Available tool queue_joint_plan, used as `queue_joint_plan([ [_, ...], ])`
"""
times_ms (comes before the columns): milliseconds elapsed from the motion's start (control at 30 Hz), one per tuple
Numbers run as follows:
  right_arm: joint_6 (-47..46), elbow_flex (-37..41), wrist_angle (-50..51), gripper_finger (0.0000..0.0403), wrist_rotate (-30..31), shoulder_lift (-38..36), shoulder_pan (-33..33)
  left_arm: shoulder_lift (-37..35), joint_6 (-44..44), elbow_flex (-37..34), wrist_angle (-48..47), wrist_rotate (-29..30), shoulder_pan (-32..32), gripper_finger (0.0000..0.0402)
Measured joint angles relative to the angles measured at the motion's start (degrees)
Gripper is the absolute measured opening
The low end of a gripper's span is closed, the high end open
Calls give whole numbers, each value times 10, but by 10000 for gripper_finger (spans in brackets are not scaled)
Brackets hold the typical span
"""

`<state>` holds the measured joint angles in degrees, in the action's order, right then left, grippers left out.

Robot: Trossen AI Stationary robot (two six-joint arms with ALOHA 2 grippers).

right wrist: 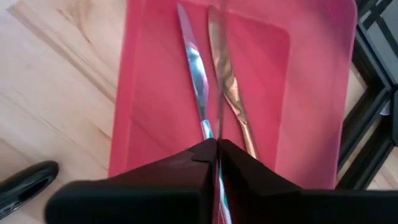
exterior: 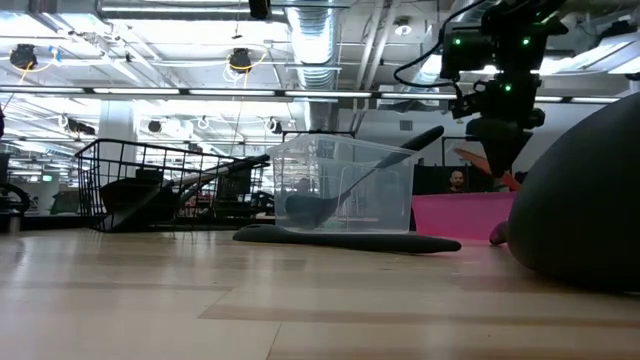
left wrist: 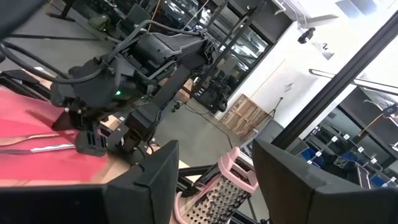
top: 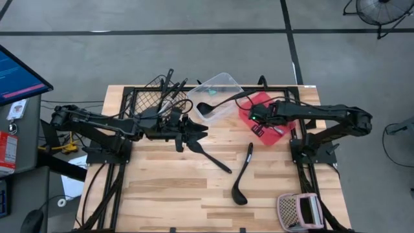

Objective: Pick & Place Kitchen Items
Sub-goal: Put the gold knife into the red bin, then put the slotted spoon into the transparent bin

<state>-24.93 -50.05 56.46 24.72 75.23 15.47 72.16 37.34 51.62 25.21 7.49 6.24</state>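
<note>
My right gripper (right wrist: 217, 155) hangs over the red tray (top: 279, 133) at the table's far right, shut on a thin copper-coloured utensil (right wrist: 220, 74) seen edge-on. A silver knife (right wrist: 194, 68) and a copper-coloured one (right wrist: 229, 81) lie flat in the tray. My left gripper (top: 200, 134) stands open and level mid-table beside the wire basket (top: 139, 98), nothing between its fingers. A black spatula (top: 212, 156) and a black ladle (top: 243, 175) lie flat on the wood. Another ladle (top: 217, 103) leans in the clear tub (top: 226, 81). My right gripper pinches the thin copper-coloured utensil (right wrist: 219, 134) between its two fingers, which slant down from above and lie along it. The piece sticks out ahead of the fingertips over the red tray. Whether its far end touches the tray, I cannot tell.
The wire basket holds several black utensils (top: 169, 87). A pinkish perforated box (top: 297, 211) sits at the table's near right corner. Bare wood (top: 162, 188) lies toward the near left.
</note>
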Motion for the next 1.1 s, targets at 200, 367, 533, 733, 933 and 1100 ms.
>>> queue_joint_plan([
  [200, 0, 1, -2, 90, -16, -29, -1, 0, -36, 0, -5, -1, 3, 199],
  [367, -1, 0, -1, 165, -43, -73, -1, 0, -78, 0, -29, -3, 10, 228],
  [533, -32, -22, 0, 209, -70, -147, -20, 0, -105, 0, -104, -3, 24, 248],
  [733, -91, -46, -37, 212, -69, -249, -71, 7, -144, 0, -191, 6, 48, 247],
  [933, -130, -46, -57, 198, -68, -311, -127, 69, -220, 0, -199, 14, 80, 244],
  [1100, -146, -46, -58, 190, -67, -322, -158, 151, -223, 0, -188, 18, 79, 253],
])
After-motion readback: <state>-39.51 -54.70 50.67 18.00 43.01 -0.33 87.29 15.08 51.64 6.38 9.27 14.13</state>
